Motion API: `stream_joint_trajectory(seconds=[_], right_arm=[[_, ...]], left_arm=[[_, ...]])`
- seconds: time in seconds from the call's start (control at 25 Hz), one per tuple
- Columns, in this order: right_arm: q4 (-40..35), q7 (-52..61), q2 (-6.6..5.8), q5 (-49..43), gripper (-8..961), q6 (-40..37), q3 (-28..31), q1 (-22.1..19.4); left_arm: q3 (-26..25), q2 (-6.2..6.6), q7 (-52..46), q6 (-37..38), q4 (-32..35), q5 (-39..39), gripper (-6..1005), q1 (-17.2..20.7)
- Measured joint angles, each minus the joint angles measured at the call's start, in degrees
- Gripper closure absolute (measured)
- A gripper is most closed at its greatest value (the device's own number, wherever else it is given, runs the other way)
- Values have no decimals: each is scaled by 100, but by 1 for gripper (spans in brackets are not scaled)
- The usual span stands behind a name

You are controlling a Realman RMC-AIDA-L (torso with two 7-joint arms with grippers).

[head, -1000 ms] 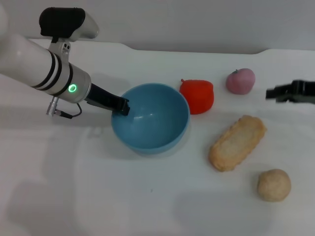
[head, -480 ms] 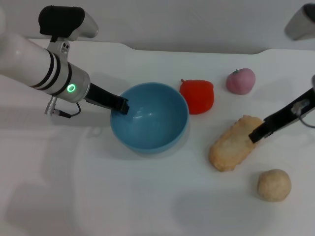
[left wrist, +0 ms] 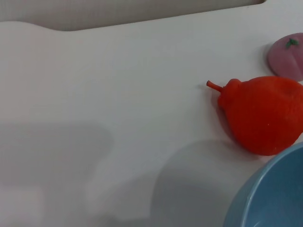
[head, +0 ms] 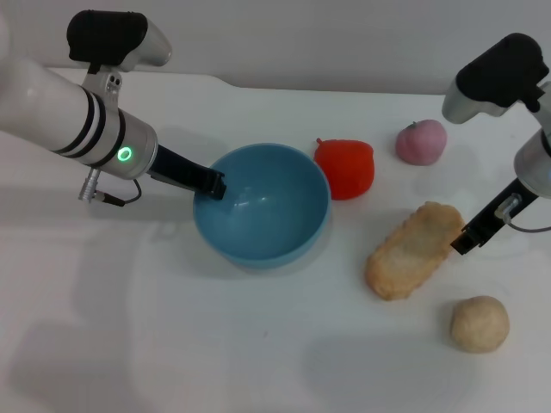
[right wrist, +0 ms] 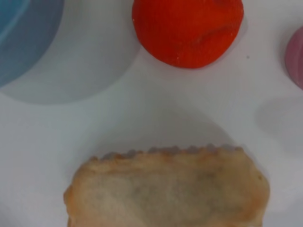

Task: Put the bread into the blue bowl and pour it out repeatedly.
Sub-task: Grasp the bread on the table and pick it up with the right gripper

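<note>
Right gripper [head: 462, 242], grip state unreadable, has swung in beside the bread [head: 413, 249]'s right end — pickup looks imminent — while left gripper [head: 213, 184] clamps the blue bowl [head: 262, 206]'s rim.

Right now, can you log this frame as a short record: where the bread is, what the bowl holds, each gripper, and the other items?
bread: on the table, right of the bowl, not in it
blue bowl: upright, empty
left gripper: on the bowl's left rim
right gripper: at the bread's right end
other items: red toy fruit, pink toy fruit, beige ball

Red toy fruit [head: 345, 168], pink fruit [head: 420, 141], beige ball [head: 479, 323]
</note>
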Motion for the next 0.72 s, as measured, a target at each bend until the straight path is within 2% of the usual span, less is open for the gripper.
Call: stream_joint_trajectory(seconds=[0.28,0.72], right_arm=[[9,-59,1,351,570,353,-100,5],[-52,-1022,-3,551,589,172,-243,68]], left_arm=[[-12,0,0,-9,0,0,1000,-17],[-21,14,0,-9,0,0,1000,-45]])
